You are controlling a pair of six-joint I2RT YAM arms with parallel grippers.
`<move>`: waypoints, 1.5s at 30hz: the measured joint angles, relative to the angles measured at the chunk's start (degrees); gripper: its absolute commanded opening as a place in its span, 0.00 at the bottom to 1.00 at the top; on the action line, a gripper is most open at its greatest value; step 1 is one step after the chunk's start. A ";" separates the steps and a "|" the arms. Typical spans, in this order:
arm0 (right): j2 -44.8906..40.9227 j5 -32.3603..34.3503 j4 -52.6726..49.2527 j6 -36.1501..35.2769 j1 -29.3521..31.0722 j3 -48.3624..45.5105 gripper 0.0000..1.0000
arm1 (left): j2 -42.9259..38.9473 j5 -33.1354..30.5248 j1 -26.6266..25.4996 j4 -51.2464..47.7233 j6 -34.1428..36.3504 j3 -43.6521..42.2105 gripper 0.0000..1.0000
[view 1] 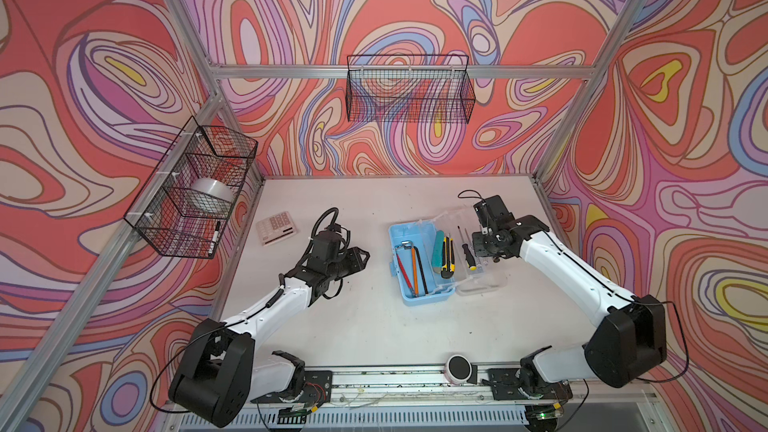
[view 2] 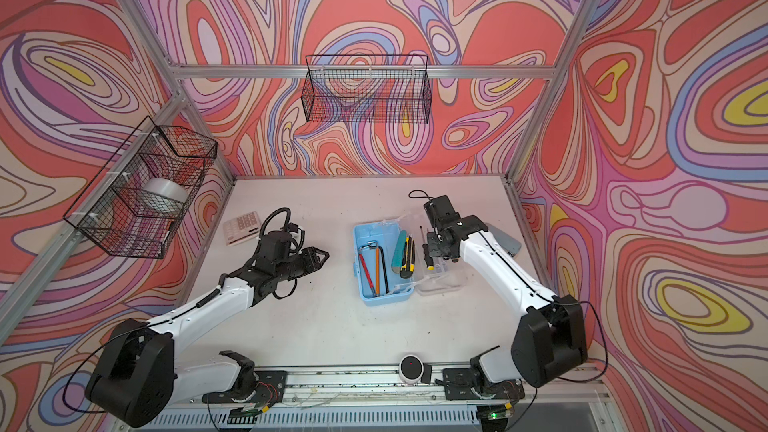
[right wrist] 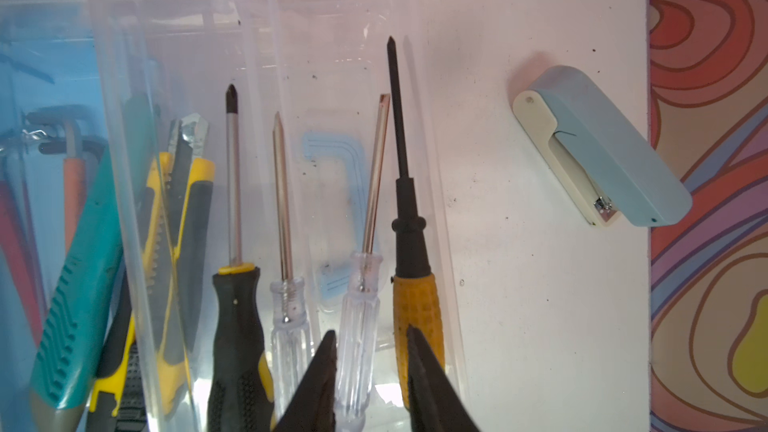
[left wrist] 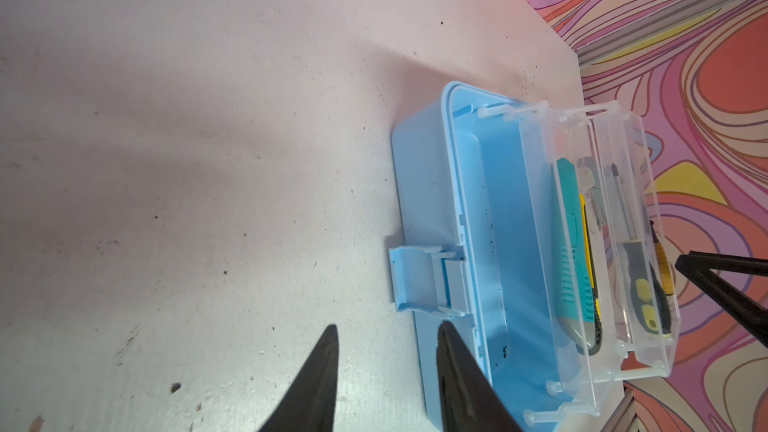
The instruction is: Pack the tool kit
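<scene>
The tool kit's light-blue case (view 1: 397, 243) lies open on the table, its clear lid (view 1: 478, 282) folded out to the right. Hex keys (view 1: 411, 263) lie in the blue base. A teal cutter (view 1: 438, 255) and a yellow-black cutter (view 1: 448, 257) lie beside them. Several screwdrivers lie side by side in the clear part. My right gripper (right wrist: 370, 330) stands open over them, its jaws either side of a clear-handled screwdriver (right wrist: 359, 292), with a gap on one side. My left gripper (left wrist: 387, 326) hovers open and empty left of the case, near its latch (left wrist: 419, 280).
A grey-blue stapler (right wrist: 602, 147) lies on the table beyond the lid, near the right wall. A calculator (view 1: 276, 227) sits at the back left. Wire baskets hang on the left wall (view 1: 195, 189) and the back wall (view 1: 409, 89). A round black-topped object (view 1: 459, 367) stands at the front edge.
</scene>
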 measured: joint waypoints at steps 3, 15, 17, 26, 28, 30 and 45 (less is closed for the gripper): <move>-1.14 0.13 0.50 0.79 -0.02 0.00 0.30 | 1.46 -0.59 -1.05 -0.11 0.07 2.05 0.40; -17.00 -2.23 6.51 10.16 -10.54 -10.25 0.54 | 15.41 -4.33 -5.05 -4.15 1.99 16.72 0.46; -17.42 -3.32 6.78 11.15 -11.08 -11.63 0.54 | 18.53 -5.29 -5.73 -5.73 2.86 20.33 0.47; -19.10 -5.75 7.80 13.31 -11.39 -14.14 0.54 | 32.50 -14.71 -9.92 -16.76 6.97 36.83 0.45; -19.63 -6.05 8.07 13.49 -11.39 -14.40 0.54 | 35.23 -16.81 -10.43 -18.95 7.43 39.56 0.43; -20.22 -6.05 8.31 13.57 -11.41 -14.91 0.54 | 37.16 -18.47 -10.51 -20.41 7.50 40.87 0.41; -25.88 -14.05 11.63 17.07 -20.52 -24.70 0.53 | 40.89 -21.20 -9.75 -22.34 7.32 44.63 0.27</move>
